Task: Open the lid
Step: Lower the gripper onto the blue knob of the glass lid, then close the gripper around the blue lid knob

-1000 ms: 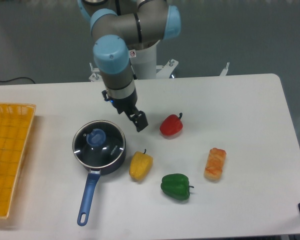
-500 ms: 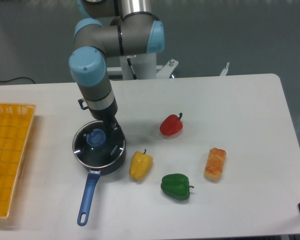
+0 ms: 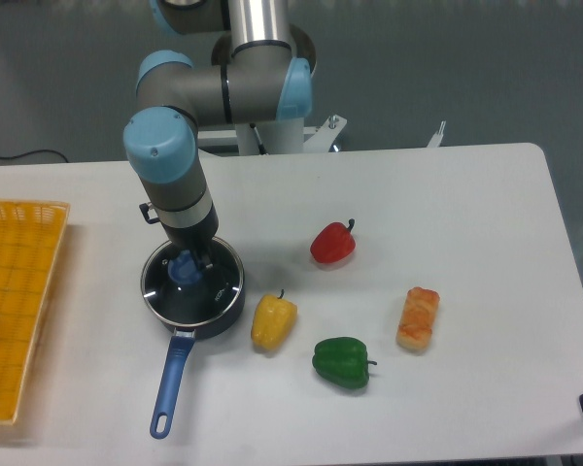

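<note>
My gripper (image 3: 188,264) reaches down onto the blue knob of the lid (image 3: 196,287); I cannot tell whether it is clenched on the knob. The lid sits flat on the saucepan (image 3: 180,335), on the white counter (image 3: 447,214). Just right of the saucepan lies a yellow pepper (image 3: 273,321), with a red pepper (image 3: 332,243) farther right.

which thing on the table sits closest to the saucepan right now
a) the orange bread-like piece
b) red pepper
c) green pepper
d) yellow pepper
d, the yellow pepper lies just right of the saucepan, by its lower right rim, while the red pepper, green pepper and orange piece lie farther off.
</note>
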Controlling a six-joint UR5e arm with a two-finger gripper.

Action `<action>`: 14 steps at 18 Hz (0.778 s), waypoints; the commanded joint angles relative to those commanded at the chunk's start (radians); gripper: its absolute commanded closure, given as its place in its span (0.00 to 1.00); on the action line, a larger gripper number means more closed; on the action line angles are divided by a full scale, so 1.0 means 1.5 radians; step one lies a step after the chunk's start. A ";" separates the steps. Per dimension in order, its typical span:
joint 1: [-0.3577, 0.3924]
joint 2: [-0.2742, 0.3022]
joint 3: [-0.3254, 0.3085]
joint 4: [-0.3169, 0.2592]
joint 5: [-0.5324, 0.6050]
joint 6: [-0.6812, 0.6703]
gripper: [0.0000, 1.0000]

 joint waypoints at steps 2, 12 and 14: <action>-0.011 -0.004 0.000 0.000 0.000 0.004 0.00; -0.027 -0.008 -0.010 -0.005 0.002 0.015 0.00; -0.027 -0.011 -0.010 -0.003 0.003 0.015 0.00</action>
